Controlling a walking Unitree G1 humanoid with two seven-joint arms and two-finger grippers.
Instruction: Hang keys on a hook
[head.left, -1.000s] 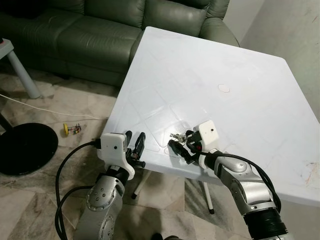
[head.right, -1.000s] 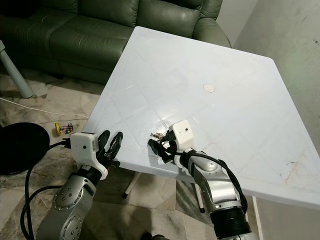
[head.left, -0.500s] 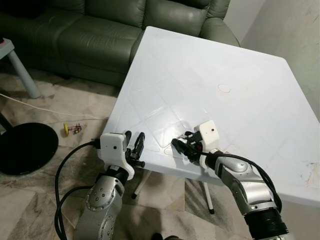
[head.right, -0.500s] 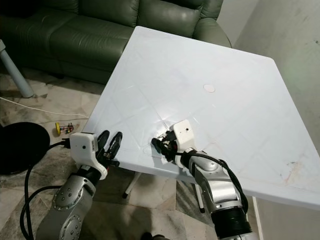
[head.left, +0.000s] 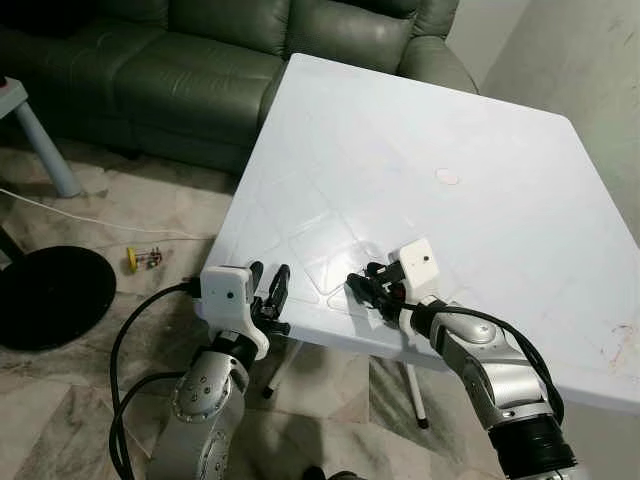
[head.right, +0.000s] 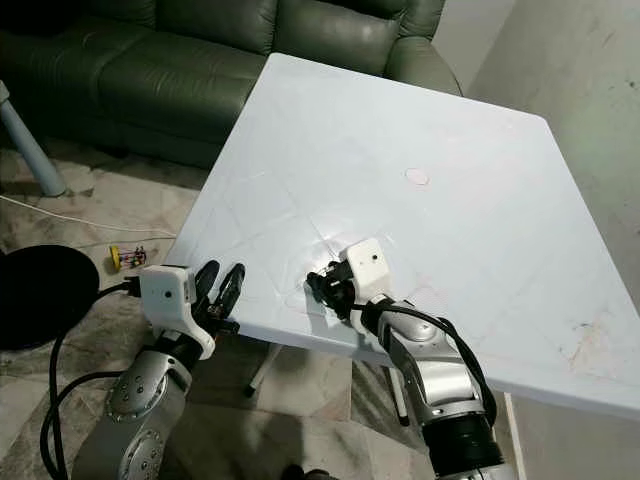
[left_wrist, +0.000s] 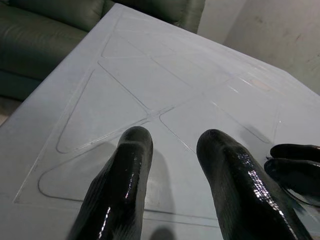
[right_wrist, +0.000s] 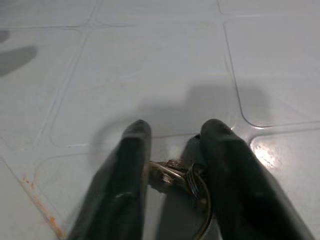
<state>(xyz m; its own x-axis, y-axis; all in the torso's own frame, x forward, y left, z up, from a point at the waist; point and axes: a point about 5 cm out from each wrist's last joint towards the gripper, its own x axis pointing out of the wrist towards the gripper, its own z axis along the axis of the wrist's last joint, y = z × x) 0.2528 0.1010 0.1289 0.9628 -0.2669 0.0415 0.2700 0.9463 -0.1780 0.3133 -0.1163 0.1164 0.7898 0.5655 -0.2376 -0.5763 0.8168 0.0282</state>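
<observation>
Between right gripper (right_wrist: 172, 145) fingers, half-hidden keys (right_wrist: 182, 180).

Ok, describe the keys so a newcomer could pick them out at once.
Find the white table in front of the green sofa. At its near edge, the right gripper holds the keys between its black fingers: a small metal bunch on a ring, the sole metal item there.

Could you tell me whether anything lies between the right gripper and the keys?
Nothing visible does. The right gripper already has the keys between its fingers on the white table, near its front edge. The left gripper has its fingers over the table near that edge, apart from them.
</observation>
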